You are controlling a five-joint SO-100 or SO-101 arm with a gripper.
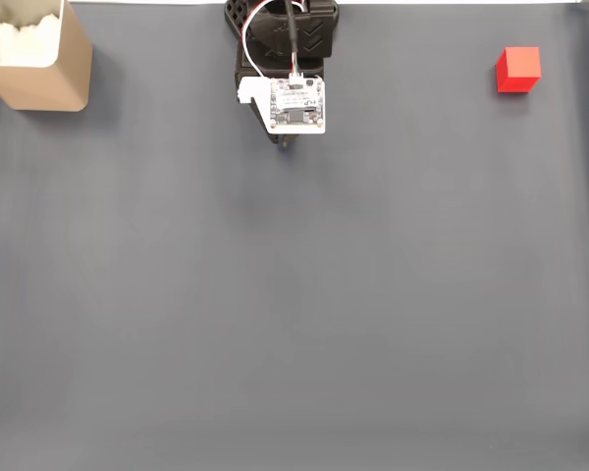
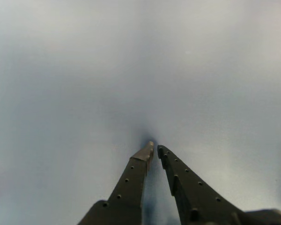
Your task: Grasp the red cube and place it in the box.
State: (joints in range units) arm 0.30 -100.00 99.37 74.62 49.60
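Grey matte sheeting (image 1: 294,314) covers the whole work surface in the fixed view, with faint creases but no items resting in its central area. The arm (image 1: 283,39) enters from the top edge at centre, black-bodied, carrying a white circuit board (image 1: 296,105) with red and white wires looping up to it. Its gripper (image 1: 286,143) shows only as a small dark tip protruding just below the board. In the wrist view the gripper (image 2: 156,148) comes up from the bottom edge as two dark, perforated fingers (image 2: 131,183) that converge toward their tips; the tips stand nearly together with only a narrow slit between them, and nothing is held. The tips sit close above the grey sheeting, where a small dark shadow lies just beyond them. The red cube (image 1: 518,70) rests on the sheeting near the top right corner of the fixed view, well apart from the arm and free of contact with anything else. The box (image 1: 41,61) stands in the top left corner of the same view, partly cut off by the frame edge, its tan walls upright and its white lining visible inside. Cube and box sit on opposite sides of the arm, well apart from one another.
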